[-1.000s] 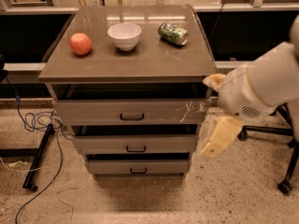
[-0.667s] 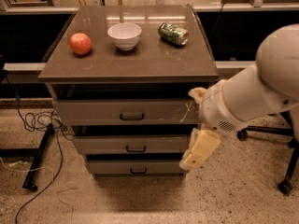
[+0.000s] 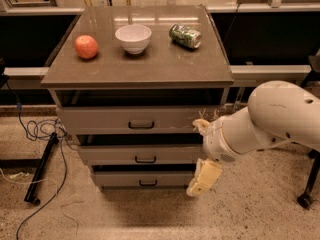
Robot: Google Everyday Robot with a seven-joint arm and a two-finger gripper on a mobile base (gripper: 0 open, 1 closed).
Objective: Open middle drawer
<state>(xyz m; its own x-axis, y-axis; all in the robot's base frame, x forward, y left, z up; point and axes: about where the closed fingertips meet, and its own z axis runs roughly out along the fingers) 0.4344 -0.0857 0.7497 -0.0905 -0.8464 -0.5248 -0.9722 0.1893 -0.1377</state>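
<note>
The middle drawer [image 3: 140, 154] is the second of three grey-brown fronts in the cabinet, with a small dark bracket handle [image 3: 145, 159]. It sits between the wider scratched top front [image 3: 135, 119] and the narrow bottom front [image 3: 145, 178]. A dark gap shows above it. My gripper [image 3: 202, 151] hangs on the white arm at the cabinet's right front corner, level with the middle drawer and well right of its handle. Its cream fingers [image 3: 204, 178] are spread apart and hold nothing. It covers the right ends of the drawer fronts.
On the cabinet top [image 3: 165, 69] lie a red apple [image 3: 86, 46], a white bowl [image 3: 133, 38] and a green can [image 3: 185, 36] on its side. Cables [image 3: 42, 129] and a black stand leg [image 3: 41, 166] lie on the floor to the left. A caster [image 3: 305, 200] stands at the right.
The arm has swung left and down, bringing the gripper from beside the top drawer to the cabinet's right front corner at middle-drawer height. The drawers have not moved.
</note>
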